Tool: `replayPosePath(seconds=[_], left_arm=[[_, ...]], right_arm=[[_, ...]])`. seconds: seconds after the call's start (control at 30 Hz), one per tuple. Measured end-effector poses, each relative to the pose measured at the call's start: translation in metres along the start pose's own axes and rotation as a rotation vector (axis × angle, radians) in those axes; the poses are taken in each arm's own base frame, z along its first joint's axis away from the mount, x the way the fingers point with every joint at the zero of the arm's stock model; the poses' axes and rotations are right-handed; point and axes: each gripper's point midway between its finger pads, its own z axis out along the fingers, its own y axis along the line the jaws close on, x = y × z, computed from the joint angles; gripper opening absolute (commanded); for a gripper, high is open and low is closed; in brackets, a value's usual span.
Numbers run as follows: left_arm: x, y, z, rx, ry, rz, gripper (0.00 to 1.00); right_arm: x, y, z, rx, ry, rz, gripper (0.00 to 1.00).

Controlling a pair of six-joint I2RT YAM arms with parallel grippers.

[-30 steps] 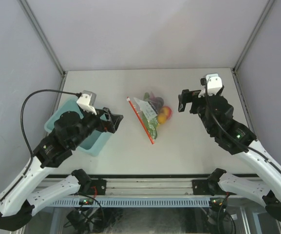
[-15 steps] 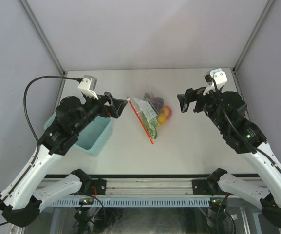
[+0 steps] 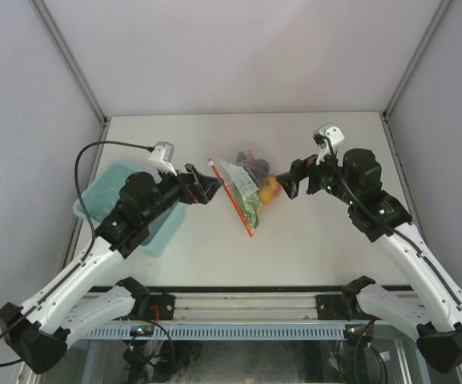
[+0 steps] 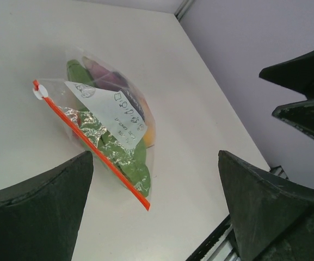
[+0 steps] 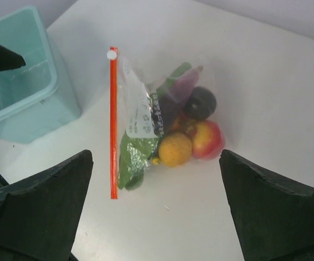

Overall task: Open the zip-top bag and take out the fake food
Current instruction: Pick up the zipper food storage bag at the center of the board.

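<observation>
Two grippers flank the zip-top bag (image 3: 245, 188) at the middle of the smooth white table (image 3: 319, 240), the left gripper (image 3: 208, 186) and right gripper (image 3: 287, 186) both spread wide and holding nothing. Its clear, crinkly film bulges over the glossy fake food (image 5: 192, 142): round peach and red fruits, a dark purple piece and leafy green pieces. The straight red-orange zip strip (image 3: 232, 198) marks the long axis, slanting from the small white slider (image 5: 111, 54) at the far end toward the near right.
</observation>
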Motion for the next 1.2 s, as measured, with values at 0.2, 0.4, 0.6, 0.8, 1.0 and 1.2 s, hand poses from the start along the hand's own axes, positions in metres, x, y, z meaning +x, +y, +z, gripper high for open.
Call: replayPosePath(seconds=[0.2,0.4,0.6,0.8,1.0,1.2], left_arm=[[0.009,0.001,0.012,0.040,-0.044,-0.098,1.00],[0.013,0.005,0.022,0.044,-0.073,-0.183,0.98],[0.022,0.028,0.041,-0.057,-0.055,-0.167,0.88],[0.055,0.064,0.071,-0.182,0.080,-0.079,0.79],[0.081,0.099,0.087,-0.286,0.164,-0.080,0.56],[0.091,0.114,0.107,-0.336,0.190,-0.100,0.22]], right_arm=[[0.020,-0.006,-0.003,-0.022,0.018,0.018,0.99],[0.007,0.003,-0.017,-0.059,-0.064,-0.003,0.99],[-0.001,0.002,-0.013,-0.079,-0.102,0.011,0.99],[0.011,-0.010,-0.009,-0.054,-0.090,0.051,0.99],[0.008,-0.012,-0.009,-0.055,-0.102,0.062,0.99],[0.006,-0.014,-0.009,-0.060,-0.111,0.076,0.99]])
